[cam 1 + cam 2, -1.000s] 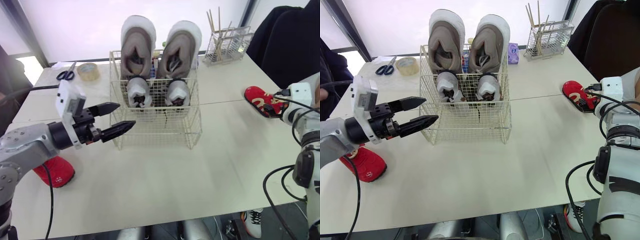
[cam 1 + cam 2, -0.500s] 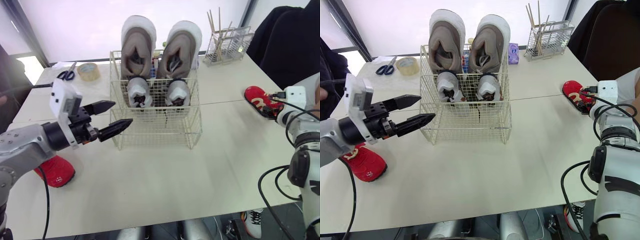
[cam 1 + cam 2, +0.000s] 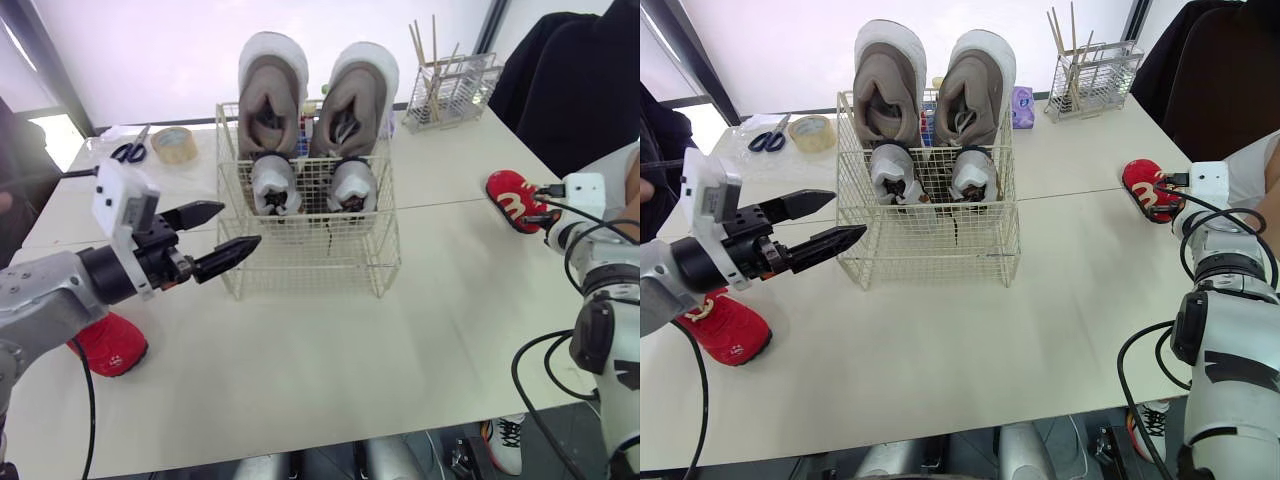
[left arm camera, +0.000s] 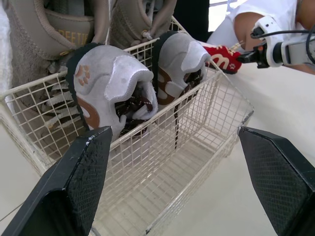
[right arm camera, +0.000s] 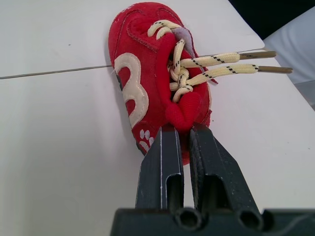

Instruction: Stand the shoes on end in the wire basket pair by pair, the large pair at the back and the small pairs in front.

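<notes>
The left gripper [image 3: 237, 226] hangs above the table [image 3: 330, 360] with its jaws spread wide and nothing between them. Straight ahead of its fingertips, close but not touching, stands the wire basket [image 3: 310, 268]. In the left wrist view the basket's near corner sits in the gap between the two fingers [image 4: 74, 191]. Nearest those jaws inside the basket is a small grey pair of shoes [image 4: 110, 86], standing on end side by side. Beyond them, against the far wall, is the large tan pair [image 3: 272, 90], also on end and rising well above the rim. The part of the basket in front of the small pair holds no shoes.

The right gripper [image 5: 183, 129] lies low over the table, its jaws drawn in to a thin slit. Its tips are at the heel end of a red shoe [image 5: 142, 83], which lies on the table with its cream laces trailing away from the jaws. The tips seem to pinch the heel rim, though the contact is hard to make out.

A second red shoe [image 3: 105, 345] lies on the table well behind the left jaws, beside that arm.
</notes>
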`<control>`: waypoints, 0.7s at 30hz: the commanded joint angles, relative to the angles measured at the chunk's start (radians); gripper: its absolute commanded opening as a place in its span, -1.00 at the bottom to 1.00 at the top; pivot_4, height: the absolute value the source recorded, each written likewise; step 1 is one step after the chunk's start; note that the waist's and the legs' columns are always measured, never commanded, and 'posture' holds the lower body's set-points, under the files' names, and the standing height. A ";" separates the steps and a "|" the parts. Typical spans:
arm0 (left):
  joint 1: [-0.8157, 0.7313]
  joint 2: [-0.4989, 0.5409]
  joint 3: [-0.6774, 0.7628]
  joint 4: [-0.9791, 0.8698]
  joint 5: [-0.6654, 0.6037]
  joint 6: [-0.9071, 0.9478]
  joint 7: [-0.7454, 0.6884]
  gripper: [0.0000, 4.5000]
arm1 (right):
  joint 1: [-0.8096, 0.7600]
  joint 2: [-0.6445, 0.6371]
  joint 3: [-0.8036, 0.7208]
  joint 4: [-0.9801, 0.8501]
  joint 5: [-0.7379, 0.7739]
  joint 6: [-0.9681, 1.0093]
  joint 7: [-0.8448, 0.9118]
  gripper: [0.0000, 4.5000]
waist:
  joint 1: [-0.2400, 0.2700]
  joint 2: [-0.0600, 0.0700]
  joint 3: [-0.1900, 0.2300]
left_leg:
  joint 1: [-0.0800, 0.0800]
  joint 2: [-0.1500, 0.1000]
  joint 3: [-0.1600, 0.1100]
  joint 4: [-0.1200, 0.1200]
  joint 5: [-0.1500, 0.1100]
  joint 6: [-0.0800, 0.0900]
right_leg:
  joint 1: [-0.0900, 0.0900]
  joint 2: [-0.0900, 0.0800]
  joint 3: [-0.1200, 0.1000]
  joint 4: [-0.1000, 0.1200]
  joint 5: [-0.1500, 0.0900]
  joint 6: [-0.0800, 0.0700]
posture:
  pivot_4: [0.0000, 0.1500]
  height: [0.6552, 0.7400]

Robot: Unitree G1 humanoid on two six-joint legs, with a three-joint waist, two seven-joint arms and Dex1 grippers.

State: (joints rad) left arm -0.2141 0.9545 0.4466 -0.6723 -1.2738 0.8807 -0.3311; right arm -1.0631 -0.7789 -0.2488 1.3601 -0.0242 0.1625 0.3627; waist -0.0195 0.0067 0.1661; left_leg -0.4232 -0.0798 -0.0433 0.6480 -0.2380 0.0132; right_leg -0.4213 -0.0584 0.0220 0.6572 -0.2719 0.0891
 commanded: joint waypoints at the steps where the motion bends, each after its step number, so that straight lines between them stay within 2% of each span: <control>1: -0.017 -0.002 0.009 -0.016 0.006 -0.033 0.001 0.88 | -0.026 -0.022 -0.026 -0.039 0.036 -0.036 0.088 -0.99 | 0.000 0.000 0.000 | 0.000 0.000 0.000 0.000 0.000 0.000 | 0.000 0.000 0.000 0.000 0.000 0.000 | 1.00 1.00; 7: -0.098 -0.026 -0.055 0.073 0.056 -0.060 -0.050 0.88 | -0.034 -0.069 -0.041 -0.185 0.101 -0.135 0.307 -0.99 | 0.005 0.001 0.000 | 0.001 0.000 0.003 0.000 0.000 0.000 | -0.001 0.000 0.002 0.002 0.000 0.000 | 1.00 1.00; 11: -0.202 -0.043 -0.105 0.177 0.103 -0.077 -0.110 0.88 | 0.026 -0.095 -0.038 -0.445 0.161 -0.132 0.439 -0.99 | 0.009 0.001 0.000 | 0.001 0.000 0.003 0.000 0.000 0.001 | -0.001 0.000 0.002 0.003 0.000 0.000 | 1.00 1.00; 17: -0.392 -0.079 -0.192 0.349 0.179 -0.087 -0.231 0.88 | 0.093 -0.120 -0.090 -0.895 0.308 -0.092 0.520 -0.99 | 0.008 0.000 0.001 | 0.001 0.001 0.003 0.001 -0.001 0.002 | -0.003 0.000 0.002 0.005 0.000 0.000 | 1.00 1.00; 21: -0.472 -0.094 -0.222 0.434 0.214 -0.071 -0.312 0.88 | 0.080 -0.125 -0.077 -1.054 0.359 -0.065 0.543 -0.99 | 0.004 0.000 0.001 | 0.001 0.001 0.003 0.001 -0.001 0.002 | -0.004 0.001 0.002 0.006 0.000 0.000 | 1.00 1.00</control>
State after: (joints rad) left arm -0.6645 0.8572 0.2129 -0.2511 -1.0735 0.8169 -0.6114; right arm -0.9537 -0.8838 -0.3017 0.3775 0.2961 0.0872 0.9003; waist -0.0156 0.0070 0.1667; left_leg -0.4218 -0.0784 -0.0396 0.6486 -0.2391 0.0151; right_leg -0.4248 -0.0577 0.0239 0.6637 -0.2719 0.0895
